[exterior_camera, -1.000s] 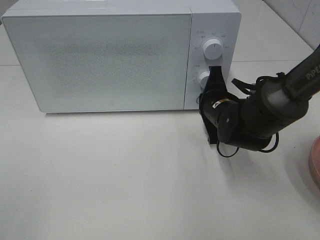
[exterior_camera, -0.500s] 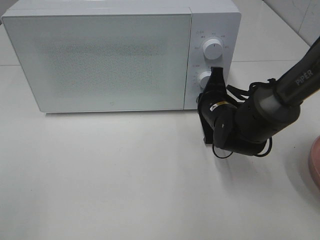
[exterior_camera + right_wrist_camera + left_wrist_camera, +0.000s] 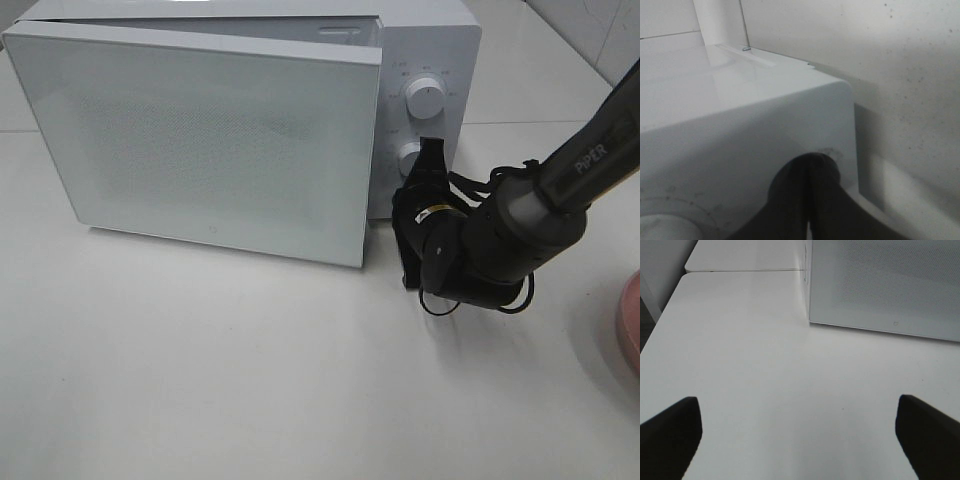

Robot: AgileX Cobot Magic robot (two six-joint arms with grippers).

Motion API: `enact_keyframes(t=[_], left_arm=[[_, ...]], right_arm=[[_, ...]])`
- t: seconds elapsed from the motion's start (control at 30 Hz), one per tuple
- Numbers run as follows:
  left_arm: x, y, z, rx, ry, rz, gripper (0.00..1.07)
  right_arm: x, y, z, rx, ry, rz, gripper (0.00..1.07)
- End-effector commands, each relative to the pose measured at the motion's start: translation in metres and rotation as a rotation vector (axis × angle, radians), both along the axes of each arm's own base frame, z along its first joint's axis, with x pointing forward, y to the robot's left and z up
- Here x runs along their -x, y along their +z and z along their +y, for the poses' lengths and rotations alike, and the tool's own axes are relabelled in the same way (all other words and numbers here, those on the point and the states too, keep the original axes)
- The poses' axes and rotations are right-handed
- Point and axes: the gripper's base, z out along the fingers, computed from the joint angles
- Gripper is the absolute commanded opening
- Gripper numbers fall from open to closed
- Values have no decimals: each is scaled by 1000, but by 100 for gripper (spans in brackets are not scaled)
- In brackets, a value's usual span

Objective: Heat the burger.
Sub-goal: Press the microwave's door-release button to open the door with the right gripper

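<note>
White tabletop runs under everything you are working over. On it the white box-shaped microwave oven stands right against your right claw. The claw's dark fingers are pressed together, tips on the control panel just beside the lower round white knob. The oven's frosted grey-white door hangs ajar, its free edge swung out near that claw.

Your left claw is spread wide over bare table, well apart from the right one.

Away from the right claw, on the side opposite the door, a pink round plate shows only its rim.

The burger appears in no view; it may sit on that plate, out of frame. Expect it to be light, soft and loosely stacked. The glossy bun may slip, so pinch gently across both bun halves.
</note>
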Motion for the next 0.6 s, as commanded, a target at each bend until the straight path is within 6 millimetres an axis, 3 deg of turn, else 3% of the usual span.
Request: enact_keyframes(t=[0.03,0.6], left_arm=[[2,0,-1,12,1,-23,98],[2,0,-1,12,1,-23,98]], right_arm=[[-41,62,-17,10,-86,-488,0],[-41,63,-18,25,-68,-483,0]])
